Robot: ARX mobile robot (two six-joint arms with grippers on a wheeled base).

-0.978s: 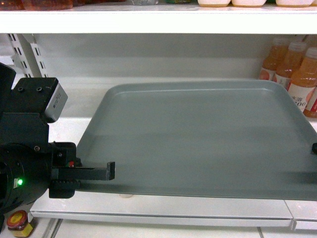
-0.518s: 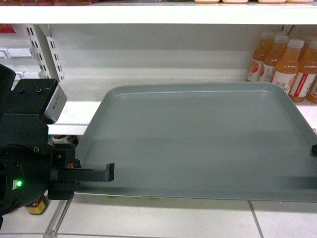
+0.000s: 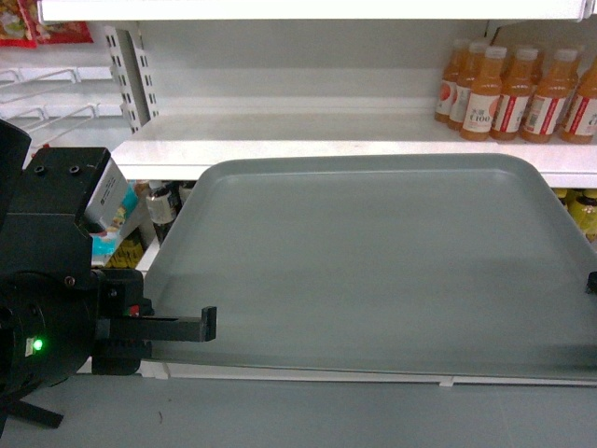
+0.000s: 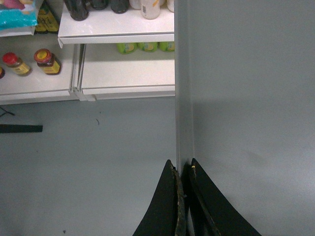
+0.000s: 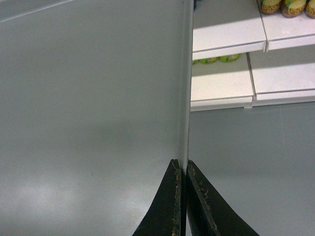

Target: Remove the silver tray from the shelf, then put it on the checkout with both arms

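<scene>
Left pincer (image 4: 183, 196) clamped on left rim of the silver tray (image 3: 373, 261); right pincer (image 5: 183, 196) clamped on its right rim. Tray level, in the air just in front of the shelf (image 3: 280, 145), off its board. Orange bottles (image 3: 508, 89) stand at shelf's right. Wrist and head views show grey floor (image 4: 88, 162) under the tray and lower shelf boards holding jars (image 4: 44, 60).
</scene>
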